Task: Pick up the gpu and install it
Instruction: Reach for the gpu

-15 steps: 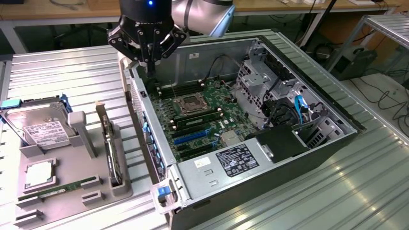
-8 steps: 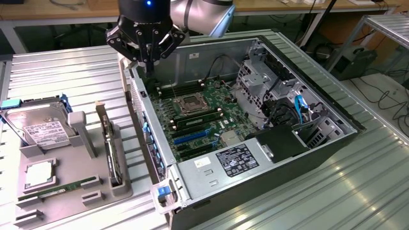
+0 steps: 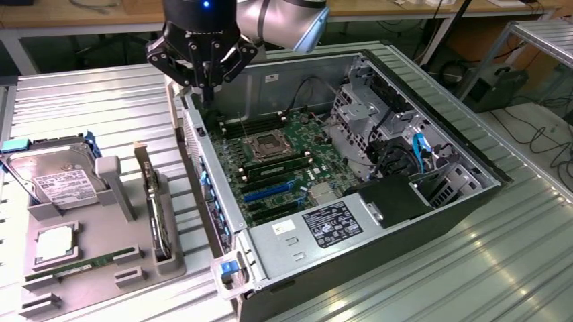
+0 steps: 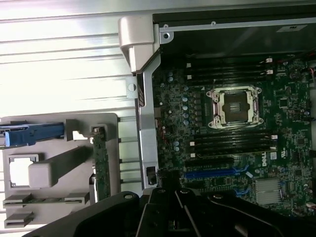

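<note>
hand (image 3: 208, 99) clenched above open computer case (image 3: 403, 261) on ribbed metal table (image 3: 510, 282), wooden desks (image 3: 54, 15) behind

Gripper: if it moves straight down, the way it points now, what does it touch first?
Most likely the motherboard edge just inside the case wall, or that wall's rim itself; depth is unclear. The shut gripper hangs there, away from the gpu.

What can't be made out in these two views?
- Exterior view: the gpu stands edge-on in the tray, so its fan face is hidden.
- Wrist view: the gripper covers some expansion slots on the motherboard.
- Exterior view: the nearest corner of the computer case is cut off by the bottom edge.
</note>
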`<state>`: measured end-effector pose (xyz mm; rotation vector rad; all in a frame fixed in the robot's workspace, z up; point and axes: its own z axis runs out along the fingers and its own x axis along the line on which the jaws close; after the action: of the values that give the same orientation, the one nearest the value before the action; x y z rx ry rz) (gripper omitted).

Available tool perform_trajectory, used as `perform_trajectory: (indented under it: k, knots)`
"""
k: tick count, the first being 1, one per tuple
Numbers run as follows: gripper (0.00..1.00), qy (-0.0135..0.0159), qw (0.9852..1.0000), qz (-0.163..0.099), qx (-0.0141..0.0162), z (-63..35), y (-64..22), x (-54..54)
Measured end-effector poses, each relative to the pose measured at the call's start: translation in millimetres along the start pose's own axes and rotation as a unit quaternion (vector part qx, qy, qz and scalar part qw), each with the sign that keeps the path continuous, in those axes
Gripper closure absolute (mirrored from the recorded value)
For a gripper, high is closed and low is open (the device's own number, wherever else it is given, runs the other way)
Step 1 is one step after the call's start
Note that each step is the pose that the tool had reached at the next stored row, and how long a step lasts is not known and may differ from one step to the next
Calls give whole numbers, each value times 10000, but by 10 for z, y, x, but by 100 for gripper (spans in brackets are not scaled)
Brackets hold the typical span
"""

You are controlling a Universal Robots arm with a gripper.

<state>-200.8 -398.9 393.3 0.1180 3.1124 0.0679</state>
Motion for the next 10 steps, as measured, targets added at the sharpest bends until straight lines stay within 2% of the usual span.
perform_trajectory:
  k: [10]
  knots:
    - [89, 0, 10000, 0, 0, -1, -3, 35]
